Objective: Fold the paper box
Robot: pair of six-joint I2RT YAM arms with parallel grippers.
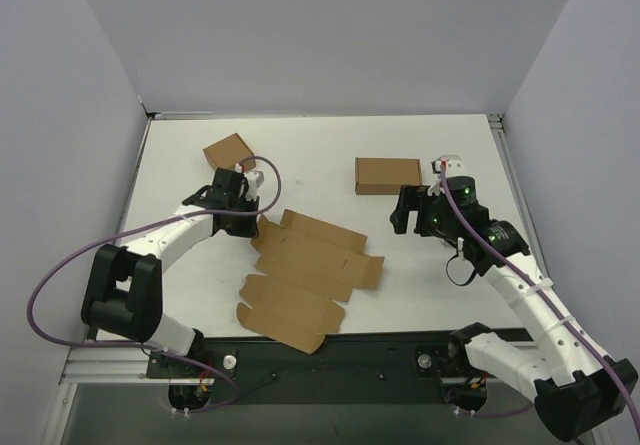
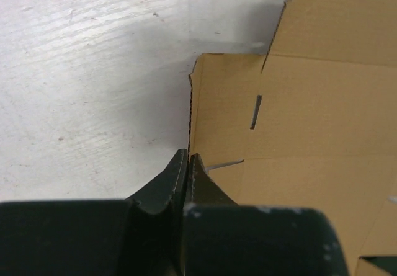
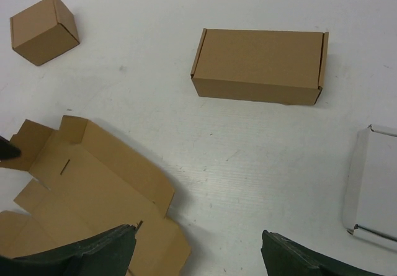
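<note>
We see the left gripper [image 2: 188,157] pinched together on a flap edge of the unfolded brown thin-cardboard paper box [image 1: 310,265]. The box lies opened out at the front middle of the scuffed white tabletop [image 1: 420,295]. The right gripper [image 3: 198,232] hangs with its jaws wide apart over bare surface just beside the box, and plain pale grey walls [image 1: 320,35] enclose the table on three sides.

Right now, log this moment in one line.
paper box: unfolded | left gripper: shut on its flap edge | right gripper: open, empty
</note>
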